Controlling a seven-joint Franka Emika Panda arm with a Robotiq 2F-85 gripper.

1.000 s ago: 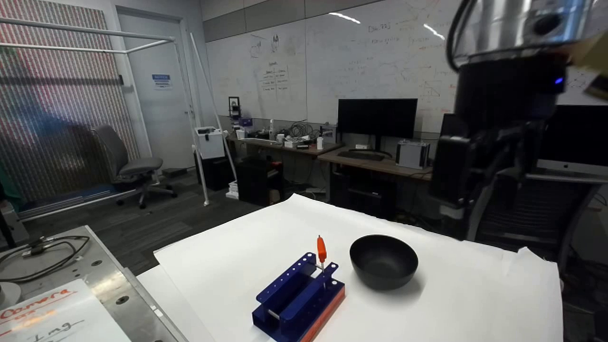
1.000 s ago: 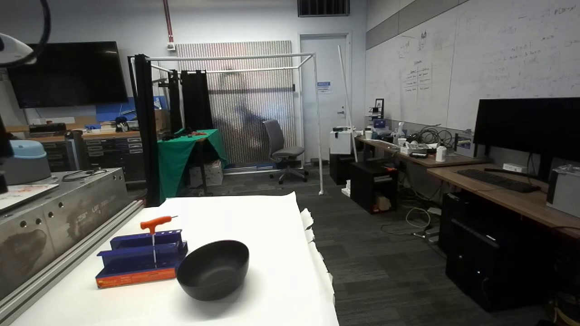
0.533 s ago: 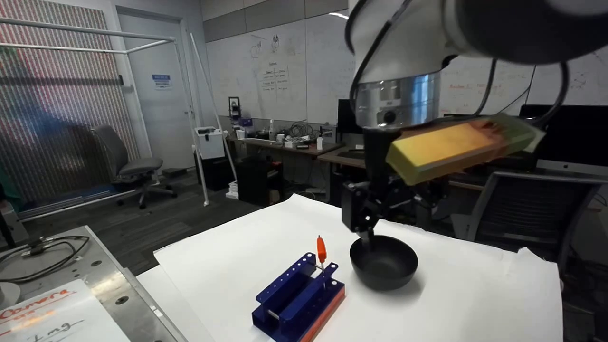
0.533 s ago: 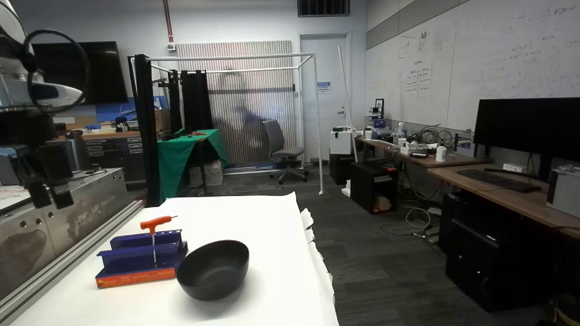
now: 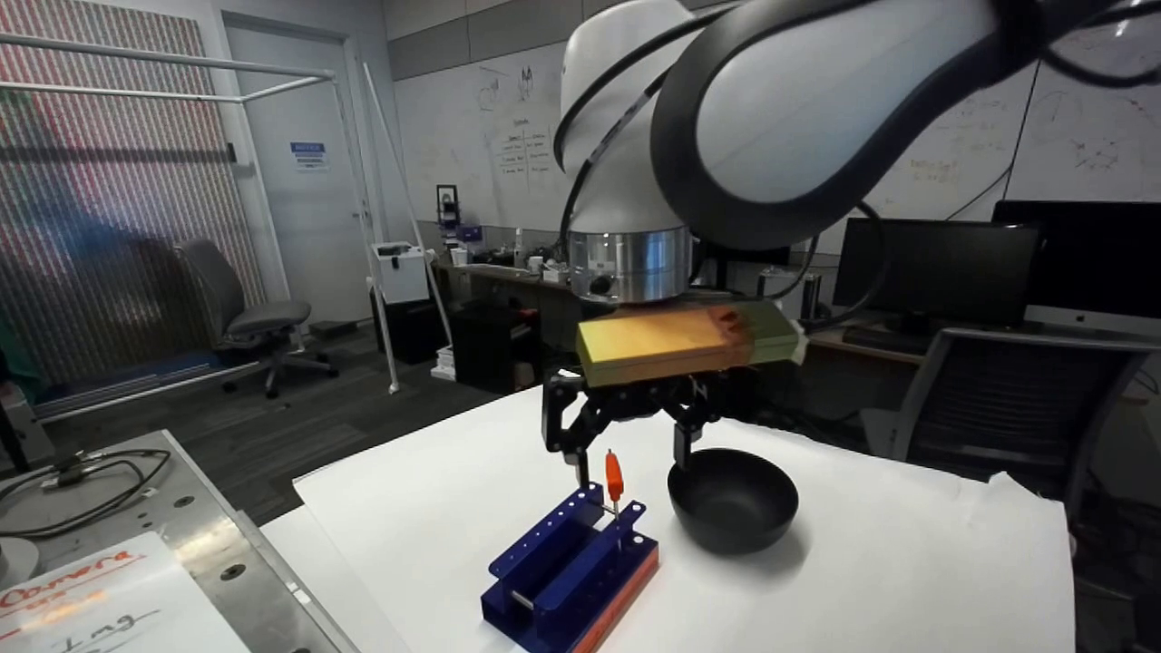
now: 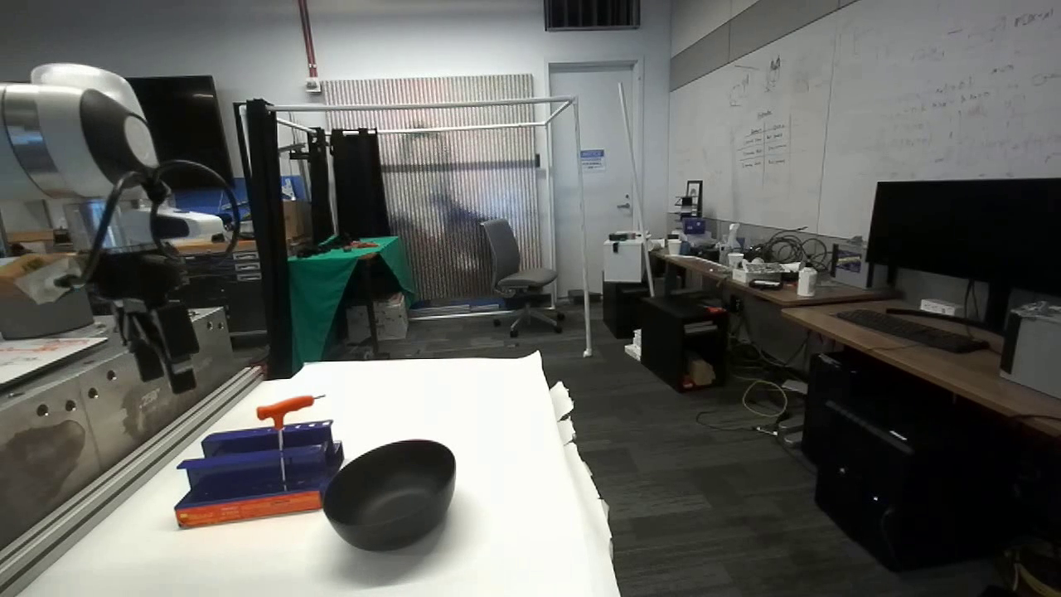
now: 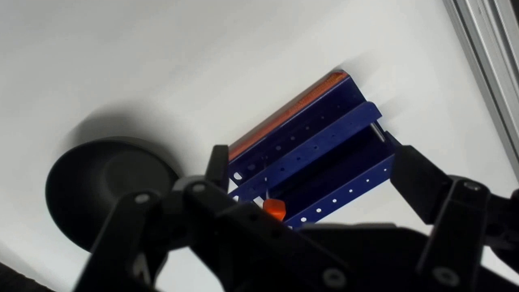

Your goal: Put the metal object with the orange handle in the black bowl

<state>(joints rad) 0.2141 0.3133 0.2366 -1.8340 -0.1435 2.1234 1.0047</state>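
Observation:
The metal tool with the orange handle (image 5: pixel 614 475) stands upright in the blue slotted rack (image 5: pixel 590 567), its T-shaped handle (image 6: pixel 284 408) on top. The black bowl (image 5: pixel 733 533) sits on the white table close to the rack; it also shows in the wrist view (image 7: pixel 77 178). My gripper (image 5: pixel 632 467) is open and empty, above the rack and bowl area. In the wrist view, my gripper (image 7: pixel 314 167) has its fingers wide apart over the rack; the handle (image 7: pixel 275 208) shows nearer the left finger (image 7: pixel 218 164), partly hidden by the gripper linkage.
A metal bench with a rail (image 6: pixel 124 464) runs along one side of the white-covered table (image 5: pixel 907 562). A yellow block (image 5: pixel 671 345) is fixed at my wrist. An office chair (image 5: pixel 1034 408) stands behind the table. Desks with monitors are farther off.
My arm has swung in from the right in an exterior view to near the rack, and farther in from the left edge in the other exterior view. The tool, rack and bowl have not moved.

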